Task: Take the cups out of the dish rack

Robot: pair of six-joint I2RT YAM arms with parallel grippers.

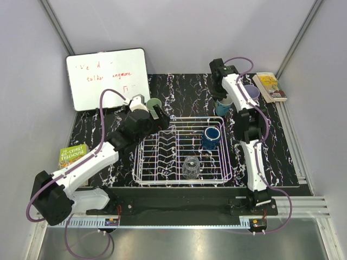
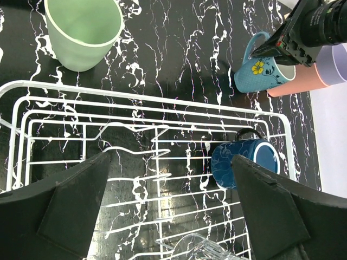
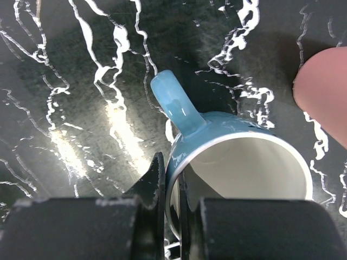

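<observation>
The white wire dish rack holds a dark blue cup standing upside down at its back right and a clear glass near its front. My left gripper is open and empty over the rack's back left; in the left wrist view the rack, blue cup and glass show. A pale green cup stands behind the rack. My right gripper is shut on the rim of a teal cup with a handle, beside a salmon cup and a lavender cup.
A whiteboard leans at the back left. A green book lies at the left edge of the table, and a yellow book at the back right. Metal rails run along the right side.
</observation>
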